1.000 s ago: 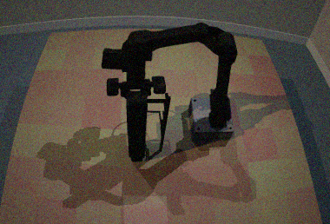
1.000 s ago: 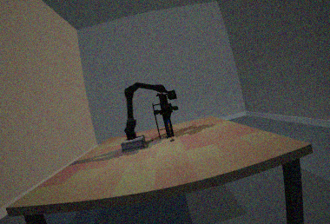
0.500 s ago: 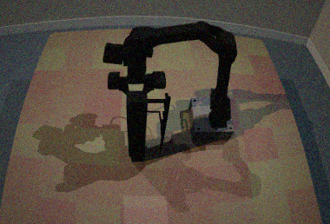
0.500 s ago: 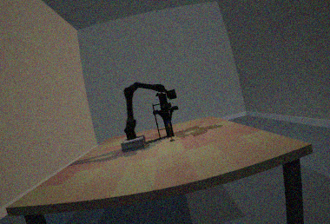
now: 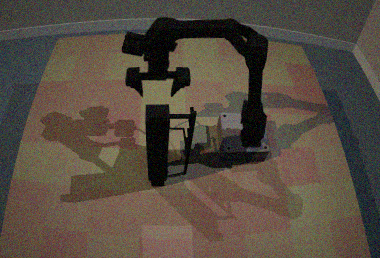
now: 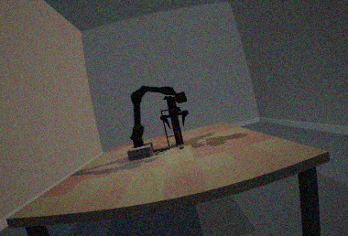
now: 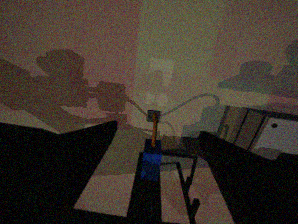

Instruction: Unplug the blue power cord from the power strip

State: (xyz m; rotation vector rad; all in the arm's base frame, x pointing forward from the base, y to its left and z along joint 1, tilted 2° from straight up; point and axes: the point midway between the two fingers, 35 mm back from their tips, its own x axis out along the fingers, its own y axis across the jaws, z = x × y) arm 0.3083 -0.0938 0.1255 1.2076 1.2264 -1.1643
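My gripper (image 7: 158,130) (image 5: 158,92) (image 6: 176,123) is open, with its fingers wide apart. In the wrist view the blue plug (image 7: 151,165) lies between the fingers and touches neither. It sits at the end of a long black bar (image 7: 145,200) (image 5: 157,144) that looks like the power strip. In the top view the bar stands upright on the table just below my gripper. An orange piece (image 7: 154,131) runs from the plug towards a small grey block (image 7: 150,116) on the table. Thin pale cords (image 7: 195,100) curve away from that block. The scene is too dark to tell whether the plug is seated.
A thin black wire frame (image 5: 189,139) (image 7: 187,185) stands right beside the black bar. A pale box (image 5: 229,122) (image 7: 280,132) and the arm's base (image 5: 252,142) (image 6: 139,150) are close on the right. The table (image 6: 238,162) ends in a curved front edge.
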